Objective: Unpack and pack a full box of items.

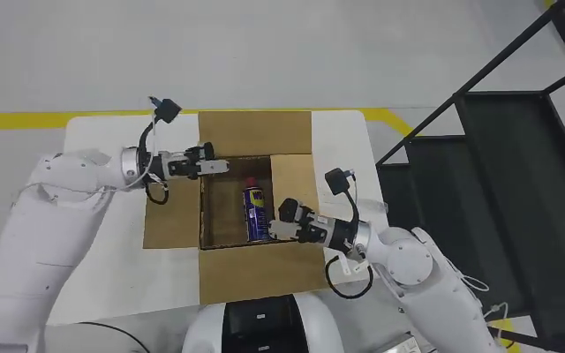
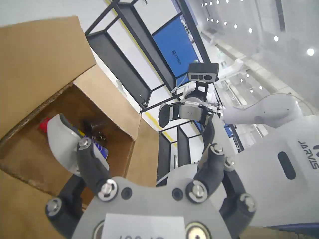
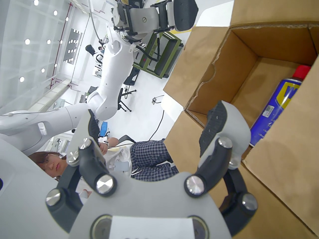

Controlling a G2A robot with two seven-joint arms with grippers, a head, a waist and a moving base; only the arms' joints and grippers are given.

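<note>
Tabletop of plain white [image 1: 93,141] spreads out at the left. Over it the left gripper [image 1: 214,165] hovers at the left rim of the open brown cardboard box [image 1: 256,132], its jaws apart and holding nothing. The box stands in the middle of the table with its right flap folded inward over the opening and the others opened outward. On the box floor lies the blue cylindrical spray can with a red cap [image 1: 256,212]. It rests on its side with the cap pointing toward the far wall, close to the right wall and well apart from the left one. At the right rim, beside the can's base end, sits the right gripper [image 1: 281,228], its jaws likewise spread wide and empty. Whether it touches the cardboard cannot be told. Farther right, a black metal shelving rack stands on the grey floor beside the table.
</note>
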